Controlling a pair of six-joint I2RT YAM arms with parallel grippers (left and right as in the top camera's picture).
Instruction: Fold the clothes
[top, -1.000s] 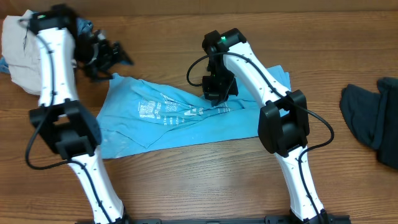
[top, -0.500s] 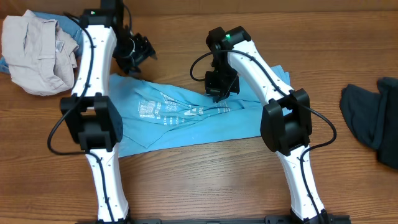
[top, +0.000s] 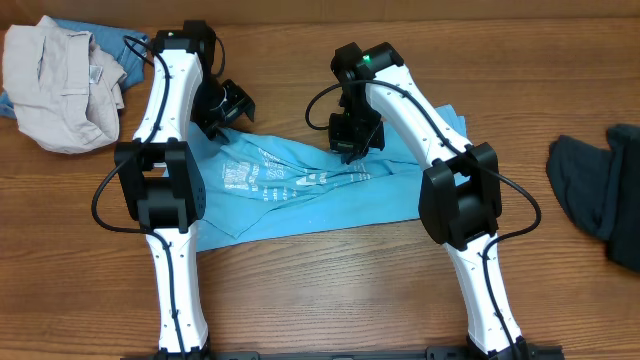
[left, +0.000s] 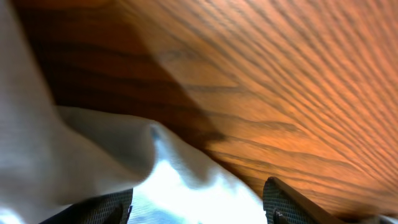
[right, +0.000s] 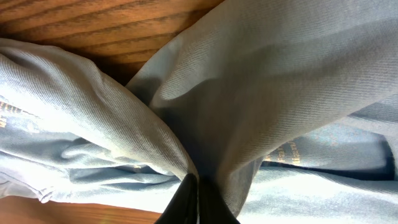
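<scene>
T-shirt (top: 300, 205) lettering unreadably small

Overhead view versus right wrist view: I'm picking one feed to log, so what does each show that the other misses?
Only overhead: the beige garment, the dark garment, the left claw and the T-shirt's whole outline. Only right wrist: the right claw pinched shut on a raised fold of fabric. Both: the sky-blue T-shirt lying on the wooden table.
</scene>
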